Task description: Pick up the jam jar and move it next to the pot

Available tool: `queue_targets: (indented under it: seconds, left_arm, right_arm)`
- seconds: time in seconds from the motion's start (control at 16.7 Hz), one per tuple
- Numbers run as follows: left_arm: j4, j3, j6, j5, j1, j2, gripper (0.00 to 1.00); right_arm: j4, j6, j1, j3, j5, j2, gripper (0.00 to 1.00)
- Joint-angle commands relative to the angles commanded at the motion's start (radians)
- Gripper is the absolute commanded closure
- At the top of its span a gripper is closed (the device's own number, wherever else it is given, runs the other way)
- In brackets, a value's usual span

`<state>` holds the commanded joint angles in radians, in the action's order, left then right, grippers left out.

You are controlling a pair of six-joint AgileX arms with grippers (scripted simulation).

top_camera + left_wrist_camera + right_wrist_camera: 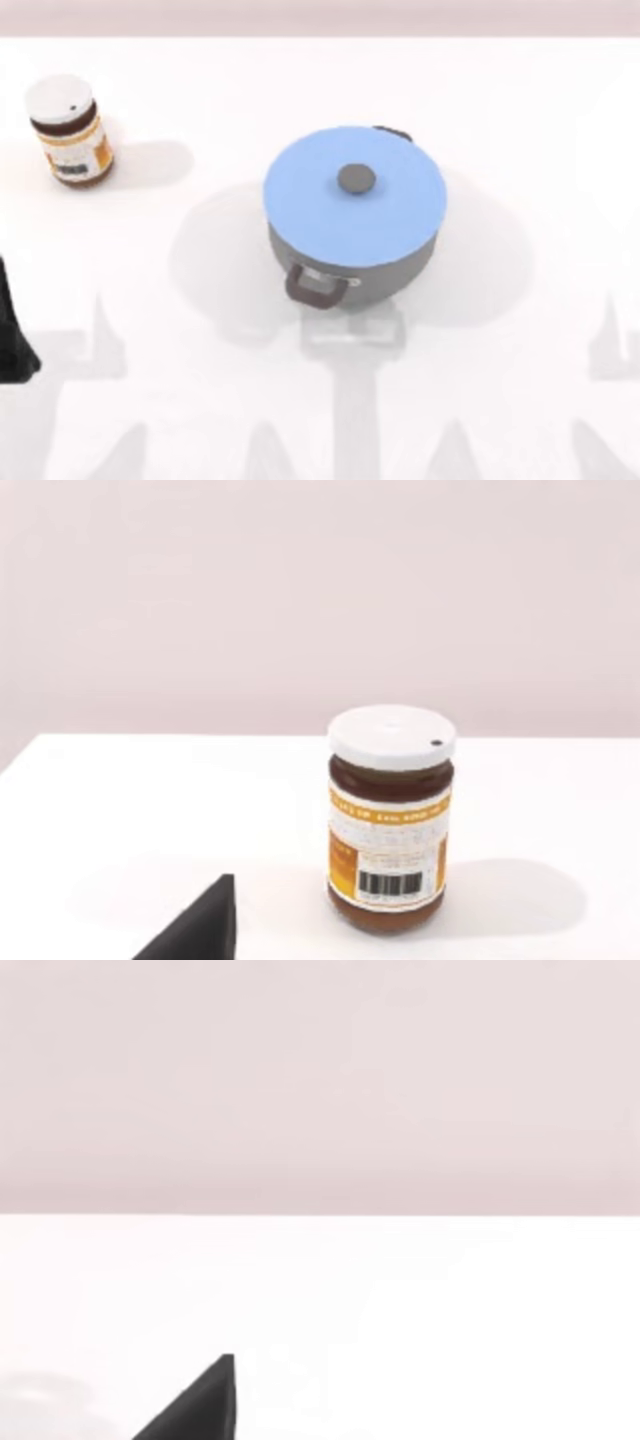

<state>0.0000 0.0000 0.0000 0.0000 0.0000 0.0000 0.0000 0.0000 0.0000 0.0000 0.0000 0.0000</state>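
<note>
Standing upright at about ten o'clock on the white table [200,420], well apart from everything else, is the small cylindrical jam jar [70,132] with dark brown contents, a white round lid and an orange-and-white label. The large round dark grey pot [352,215] with a light blue lid, dark knob and brownish side handles sits near the table's centre. Only a dark sliver of the left arm [14,330] is seen at the nine o'clock edge, toward eight, in the top view; of the left gripper [200,928] a single dark tip is shown in its wrist view, so whether it is released or clenched cannot be told. Nothing is being grasped; the jar stands free ahead of that tip. The right gripper [200,1405] is parked out of the top view, its state likewise not discernible.

The step in hand is judged to be the approach. It would be done well if the jar were met level, at label height below the lid, with the jaws centred on it so the upright jar is not tipped.
</note>
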Motion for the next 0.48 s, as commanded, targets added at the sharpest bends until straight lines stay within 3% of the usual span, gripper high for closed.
queue_targets:
  seconds: [0.24,0.48]
  left_arm:
    - [-0.014,0.027,0.01,0.007,-0.002,0.023,0.0]
    - [-0.106,0.192,0.073,0.046,-0.011,0.17,0.0]
  right_arm:
    - [0.0,0.0,0.0,0.0,0.0,0.0,0.0]
    - [0.0,0.0,0.0,0.0,0.0,0.0,0.0]
